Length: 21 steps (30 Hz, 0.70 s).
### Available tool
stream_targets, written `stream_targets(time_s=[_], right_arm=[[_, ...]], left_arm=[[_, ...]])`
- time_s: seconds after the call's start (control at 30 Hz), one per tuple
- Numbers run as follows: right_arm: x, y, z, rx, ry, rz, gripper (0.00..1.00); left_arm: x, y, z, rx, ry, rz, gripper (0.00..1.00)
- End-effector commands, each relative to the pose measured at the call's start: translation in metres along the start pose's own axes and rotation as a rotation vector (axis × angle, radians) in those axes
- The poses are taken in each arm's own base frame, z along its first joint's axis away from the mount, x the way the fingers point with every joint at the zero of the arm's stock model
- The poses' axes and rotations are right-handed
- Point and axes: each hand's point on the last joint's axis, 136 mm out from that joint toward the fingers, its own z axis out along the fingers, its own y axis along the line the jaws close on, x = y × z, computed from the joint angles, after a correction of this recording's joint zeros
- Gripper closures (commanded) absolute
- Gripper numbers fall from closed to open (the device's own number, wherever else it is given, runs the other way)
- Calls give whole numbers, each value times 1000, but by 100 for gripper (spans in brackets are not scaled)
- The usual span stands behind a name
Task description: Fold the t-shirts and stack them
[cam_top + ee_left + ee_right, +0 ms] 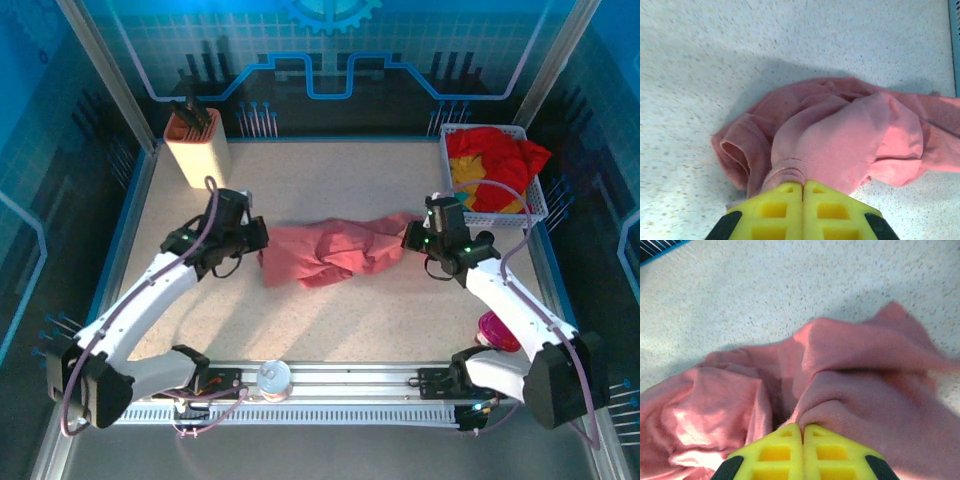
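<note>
A dusty salmon-pink t-shirt (335, 252) lies crumpled in the middle of the table, stretched between both arms. My left gripper (258, 238) is shut on its left end; in the left wrist view the yellow fingertips (790, 192) pinch a ribbed hem of the pink t-shirt (840, 140). At the shirt's right end, my right gripper (412, 236) is also shut, and its yellow fingers (815, 437) clamp a fold of the pink t-shirt (865, 390). Red and yellow t-shirts (495, 160) lie bunched in the white basket (535, 210).
A beige holder with dark tools (197, 145) stands at the back left. A round clear container (273, 376) sits on the front rail, and a pink round object (497, 330) lies at the front right by the right arm.
</note>
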Motion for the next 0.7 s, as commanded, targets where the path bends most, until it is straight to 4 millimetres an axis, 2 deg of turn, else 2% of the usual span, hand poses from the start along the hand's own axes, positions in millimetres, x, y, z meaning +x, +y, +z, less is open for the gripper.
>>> stream_targets(time_s=[0.0, 0.23, 0.43, 0.5, 0.53, 0.67], right_arm=[[-10, -7, -9, 32, -25, -4, 100], [-11, -14, -16, 51, -14, -10, 100], [-17, -8, -20, 21, -23, -4, 99], [-26, -2, -17, 3, -37, -4, 99], [-44, 9, -20, -19, -72, -5, 100], [-92, 36, -17, -71, -165, -8, 100]], left_arm=[[5, 11, -19, -43, 63, 76, 100], [-4, 14, -35, -36, 47, 76, 100], [-26, 0, -50, 43, 1, 60, 100], [-41, -13, -49, 100, -8, 46, 100], [-50, -21, -46, 125, -10, 48, 100], [-98, -48, -33, 203, -53, 49, 100]])
